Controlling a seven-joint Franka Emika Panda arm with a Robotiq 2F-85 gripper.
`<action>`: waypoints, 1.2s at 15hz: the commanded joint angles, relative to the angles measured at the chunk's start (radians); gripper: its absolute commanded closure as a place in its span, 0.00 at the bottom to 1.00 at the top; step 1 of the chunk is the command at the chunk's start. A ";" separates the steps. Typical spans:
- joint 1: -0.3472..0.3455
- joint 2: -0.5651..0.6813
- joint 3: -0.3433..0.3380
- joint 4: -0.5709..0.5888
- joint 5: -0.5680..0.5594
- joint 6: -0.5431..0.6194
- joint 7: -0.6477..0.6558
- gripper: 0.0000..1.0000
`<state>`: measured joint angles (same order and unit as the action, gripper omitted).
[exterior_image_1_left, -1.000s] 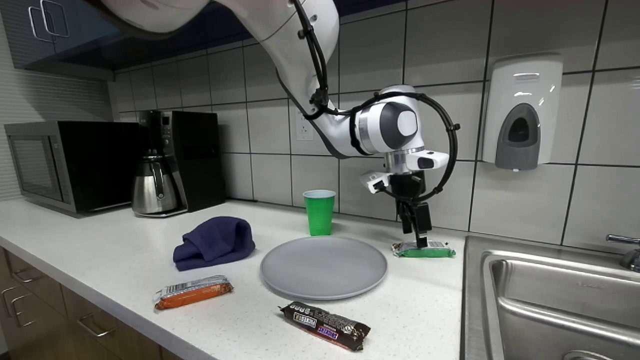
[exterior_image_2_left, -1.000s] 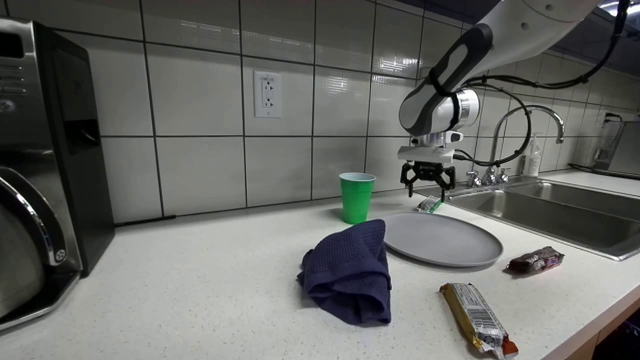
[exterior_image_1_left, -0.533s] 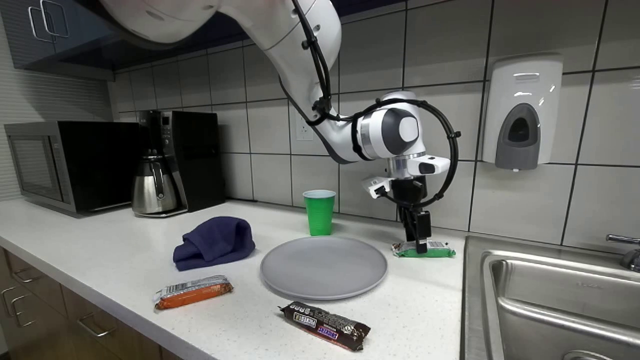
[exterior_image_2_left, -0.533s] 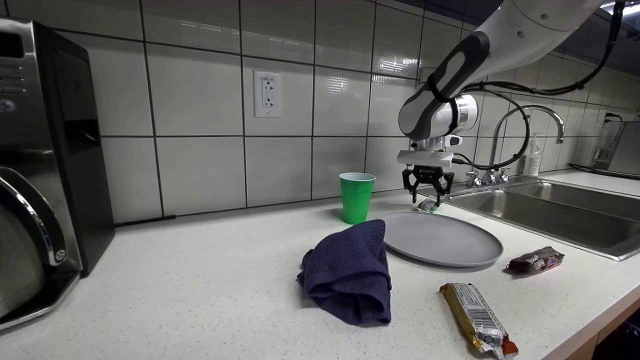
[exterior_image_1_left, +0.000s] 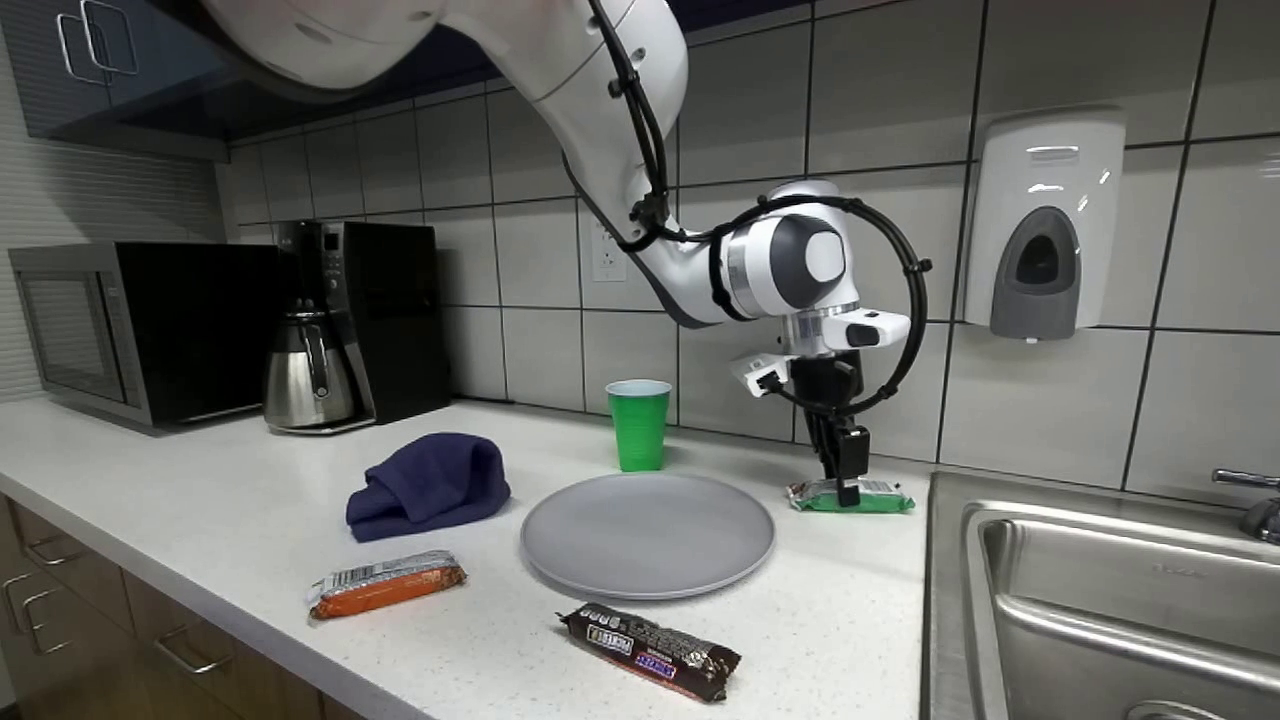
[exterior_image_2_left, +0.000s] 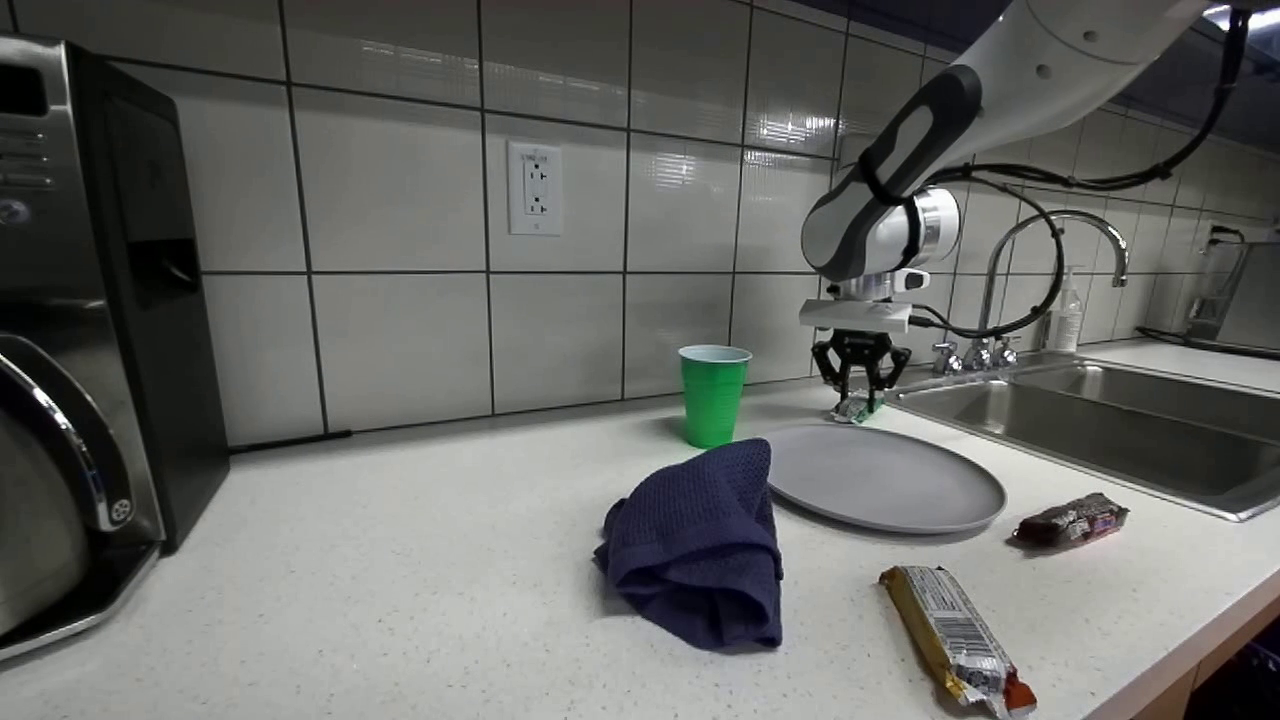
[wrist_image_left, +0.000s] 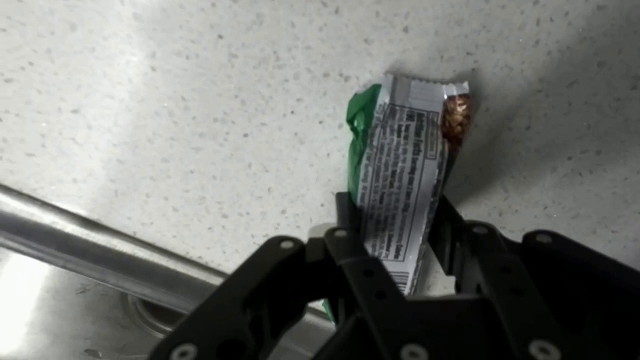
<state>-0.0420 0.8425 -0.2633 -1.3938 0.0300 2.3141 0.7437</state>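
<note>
A snack bar in a green and silver wrapper (wrist_image_left: 400, 150) lies on the counter between plate and sink, its printed back facing up. My gripper (wrist_image_left: 395, 207) straddles it across the width, one finger against each long side. Both fingers appear to touch the wrapper in the wrist view; its near end is partly hidden behind the gripper's links. In an exterior view the gripper (exterior_image_1_left: 848, 496) points down with its tip at the middle of the green bar (exterior_image_1_left: 886, 500). From another angle, the fingers (exterior_image_2_left: 843, 390) stand close together around the bar's end.
A grey plate (exterior_image_1_left: 648, 535) lies beside the bar. Behind the plate stands a green cup (exterior_image_1_left: 640, 430), close to the tiled wall. A navy towel (exterior_image_1_left: 430, 485), an orange-wrapped bar (exterior_image_1_left: 385, 585) and a brown-wrapped bar (exterior_image_1_left: 655, 652) rest nearby. The metal sink (exterior_image_1_left: 950, 600) borders the counter.
My gripper has come down and its fingers have drawn together onto the green bar. The bar has shifted very slightly with the gripper. Everything else stays in place.
</note>
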 joint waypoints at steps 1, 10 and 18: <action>-0.010 -0.023 -0.001 0.008 -0.010 -0.013 -0.004 0.86; 0.008 -0.158 0.012 -0.100 -0.023 0.006 -0.086 0.86; 0.036 -0.309 0.053 -0.271 -0.020 0.019 -0.199 0.86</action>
<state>-0.0102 0.6306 -0.2329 -1.5500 0.0257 2.3148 0.5950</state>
